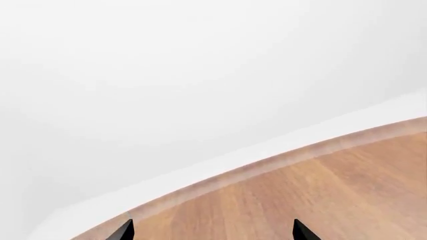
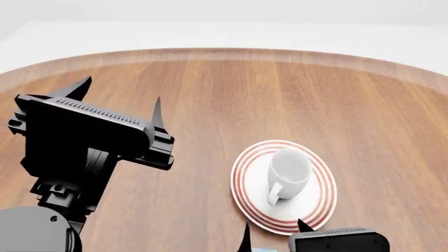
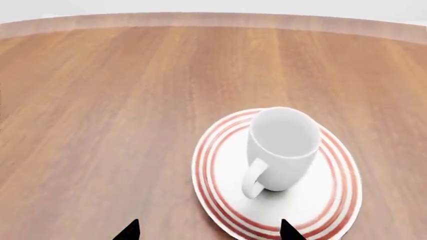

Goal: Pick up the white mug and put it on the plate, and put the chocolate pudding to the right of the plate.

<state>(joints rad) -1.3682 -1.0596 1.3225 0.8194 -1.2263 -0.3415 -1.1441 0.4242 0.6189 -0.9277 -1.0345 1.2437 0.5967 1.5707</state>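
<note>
your first job looks done: the white mug (image 2: 288, 173) stands upright on the plate (image 2: 246, 199), handle toward you. the chocolate pudding isn't clearly in view, so placing it right of the plate remains. both the left gripper (image 2: 120, 102) and right gripper (image 3: 208, 231) are spread, empty.

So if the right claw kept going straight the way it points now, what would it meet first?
Probably the plate at its near rim, then the white mug standing on it. In the right wrist view, the right claw is open and aimed roughly there, though its height above the rim is unclear.
</note>
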